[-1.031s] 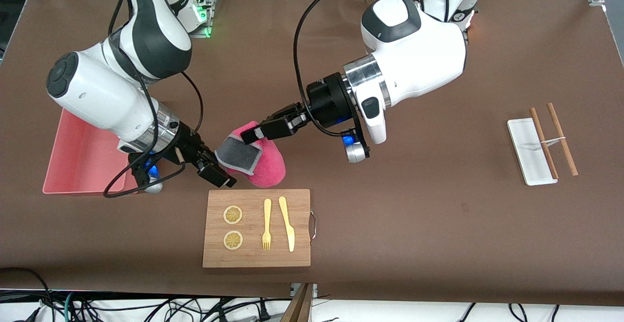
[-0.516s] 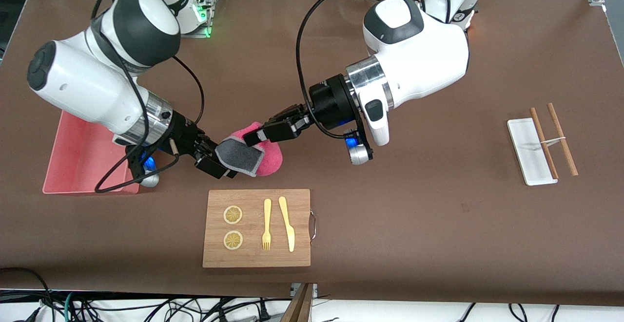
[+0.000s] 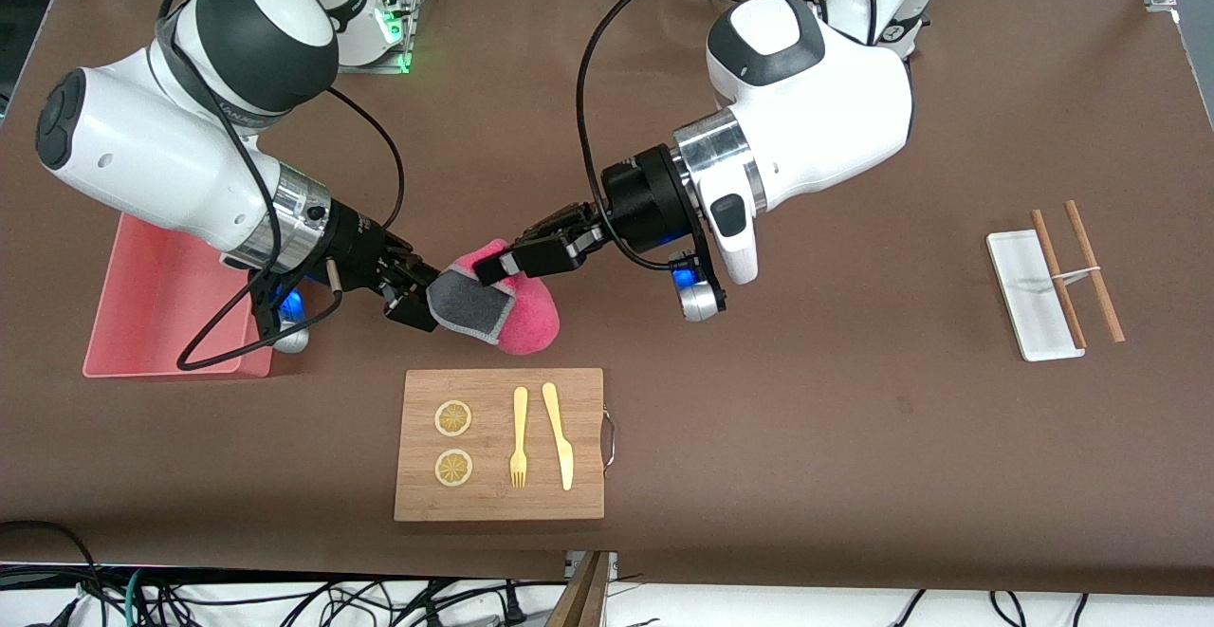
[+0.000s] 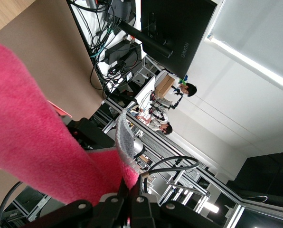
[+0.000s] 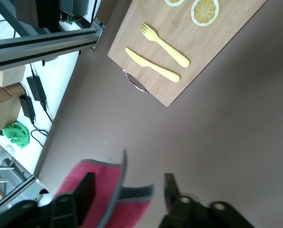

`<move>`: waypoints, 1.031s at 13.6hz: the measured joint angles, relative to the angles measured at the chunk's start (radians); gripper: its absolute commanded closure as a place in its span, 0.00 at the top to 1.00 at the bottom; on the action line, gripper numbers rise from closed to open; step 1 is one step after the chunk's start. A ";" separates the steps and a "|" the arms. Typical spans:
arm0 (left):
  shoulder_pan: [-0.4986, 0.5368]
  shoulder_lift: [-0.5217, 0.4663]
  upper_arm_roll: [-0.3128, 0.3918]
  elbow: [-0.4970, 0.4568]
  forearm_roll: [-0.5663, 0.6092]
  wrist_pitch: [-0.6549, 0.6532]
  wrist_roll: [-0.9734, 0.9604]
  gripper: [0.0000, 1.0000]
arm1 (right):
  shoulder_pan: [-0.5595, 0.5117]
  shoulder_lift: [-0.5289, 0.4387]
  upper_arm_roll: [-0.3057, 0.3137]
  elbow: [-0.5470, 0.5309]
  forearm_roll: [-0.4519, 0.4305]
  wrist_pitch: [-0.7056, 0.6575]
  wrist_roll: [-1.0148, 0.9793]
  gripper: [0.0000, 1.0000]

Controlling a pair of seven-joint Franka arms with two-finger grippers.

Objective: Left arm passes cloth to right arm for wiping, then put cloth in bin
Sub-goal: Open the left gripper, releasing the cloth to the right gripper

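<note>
Bare table (image 3: 806, 437) beside cutting board (image 3: 500, 494)

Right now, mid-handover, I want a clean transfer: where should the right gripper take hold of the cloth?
Grip the free grey-edged corner of the cloth, coming in from the bin's end. That flap hangs clear of the left gripper, which pinches the opposite pink end, and the right gripper's open fingers already straddle it.

Cutting board (image 3: 500, 445) carries lemon slices (image 3: 453, 418), fork (image 3: 519, 437), knife (image 3: 559, 435).
</note>
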 measured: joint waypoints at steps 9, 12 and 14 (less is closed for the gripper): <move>0.000 0.000 0.000 0.000 0.000 0.000 -0.003 0.00 | 0.000 0.000 0.000 0.000 0.034 -0.003 0.002 0.00; 0.000 0.000 0.000 0.000 0.000 0.000 -0.003 0.05 | 0.000 0.000 0.000 0.000 0.034 -0.004 0.002 0.00; 0.001 0.000 0.000 0.000 0.000 0.000 -0.003 1.00 | 0.000 0.000 0.000 0.000 0.034 -0.004 0.002 0.00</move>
